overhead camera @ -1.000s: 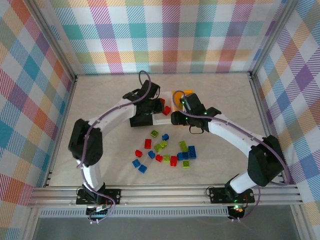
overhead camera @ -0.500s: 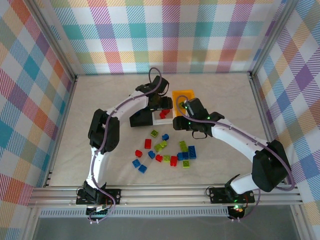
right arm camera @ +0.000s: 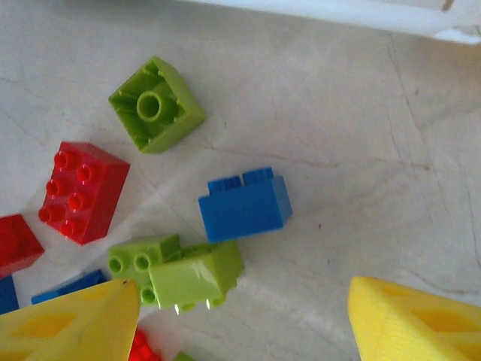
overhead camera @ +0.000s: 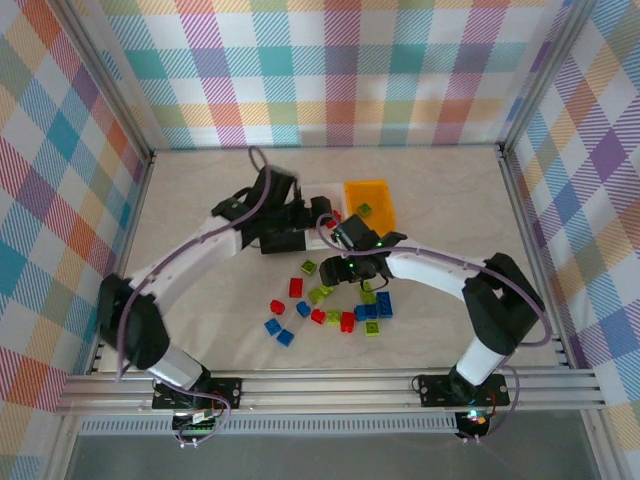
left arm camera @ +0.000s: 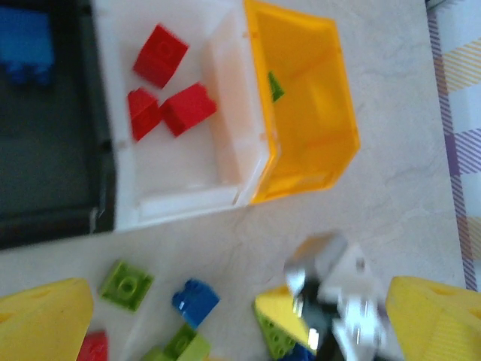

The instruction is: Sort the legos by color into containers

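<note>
- The containers (overhead camera: 352, 188) are sitting in a joined row at the far side of the table (overhead camera: 200, 200). The black bin (left arm camera: 45, 165) is holding a blue piece, the white bin (left arm camera: 180, 177) three red ones, and the orange bin (left arm camera: 316, 128) a green one.
- The left gripper (left arm camera: 240, 323) is hanging just in front of the bins, its fingers spread wide and carrying nothing.
- The right gripper (right arm camera: 244, 323) is hovering low over the loose pieces, its fingers likewise apart and empty.
- The unsorted legos (overhead camera: 347, 321) are lying scattered on the table, near the bins' front edge, several of them touching.
- The blue brick (right arm camera: 244, 204) is lying on its side, with the lime bricks (right arm camera: 195, 272) crowding its lower edge.
- I am judging it light, rigid and glossy, so it is likely to skid or squirt out of a loose pinch. Closing squarely across its two flat side walls, centred and low, looks safer than gripping over the studs.
</note>
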Controlling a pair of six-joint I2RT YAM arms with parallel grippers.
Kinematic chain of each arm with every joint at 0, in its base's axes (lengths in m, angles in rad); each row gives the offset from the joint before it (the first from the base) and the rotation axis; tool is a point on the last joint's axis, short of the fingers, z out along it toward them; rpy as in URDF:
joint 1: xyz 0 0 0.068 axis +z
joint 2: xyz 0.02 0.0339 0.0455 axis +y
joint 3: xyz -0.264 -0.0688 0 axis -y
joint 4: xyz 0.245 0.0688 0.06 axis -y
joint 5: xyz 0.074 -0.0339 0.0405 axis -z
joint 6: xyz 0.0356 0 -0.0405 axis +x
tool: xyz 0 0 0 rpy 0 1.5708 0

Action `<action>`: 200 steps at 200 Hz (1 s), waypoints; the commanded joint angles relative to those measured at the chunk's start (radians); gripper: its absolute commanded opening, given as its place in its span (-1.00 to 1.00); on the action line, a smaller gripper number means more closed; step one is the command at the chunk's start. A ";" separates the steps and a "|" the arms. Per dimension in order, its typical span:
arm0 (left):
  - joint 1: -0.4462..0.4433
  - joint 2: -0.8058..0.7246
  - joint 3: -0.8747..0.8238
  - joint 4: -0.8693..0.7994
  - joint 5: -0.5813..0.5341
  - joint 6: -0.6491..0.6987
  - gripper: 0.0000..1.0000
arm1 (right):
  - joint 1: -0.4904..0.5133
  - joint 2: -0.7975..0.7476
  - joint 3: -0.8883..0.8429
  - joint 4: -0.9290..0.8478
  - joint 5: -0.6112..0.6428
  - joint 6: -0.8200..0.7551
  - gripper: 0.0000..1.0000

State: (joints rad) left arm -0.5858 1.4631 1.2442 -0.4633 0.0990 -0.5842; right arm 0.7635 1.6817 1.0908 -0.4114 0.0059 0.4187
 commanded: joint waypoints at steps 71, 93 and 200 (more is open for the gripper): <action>0.128 -0.429 -0.478 0.012 -0.039 -0.115 1.00 | 0.020 0.186 0.142 -0.015 0.036 -0.005 0.32; 0.151 -0.471 -0.516 0.007 -0.032 -0.120 1.00 | 0.020 0.206 0.144 -0.021 0.050 -0.006 0.25; 0.182 -0.502 -0.540 -0.025 -0.026 -0.119 1.00 | 0.020 0.109 0.130 0.020 0.050 -0.024 -0.35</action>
State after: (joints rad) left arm -0.4221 0.9817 0.7151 -0.4637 0.0776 -0.6922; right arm 0.7795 1.8809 1.2079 -0.3973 0.0536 0.4095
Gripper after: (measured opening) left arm 0.998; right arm 0.352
